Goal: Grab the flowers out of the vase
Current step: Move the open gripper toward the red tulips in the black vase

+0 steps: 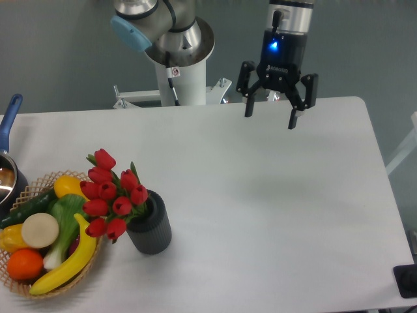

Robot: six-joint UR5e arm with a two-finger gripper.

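Table (273, 208): white, carries everything.
Wicker basket (26, 195): front-left corner, fruit and vegetables inside.
Gripper (271, 116): over the back edge, fingers spread wide, holding nothing.
Flowers (111, 195): red tulips leaning from the vase toward the basket, possibly touching it.
Vase (151, 229): just beside the basket.
Risk: a pinch on the buds crushes them; tight stems could drag the light vase up or tip it.
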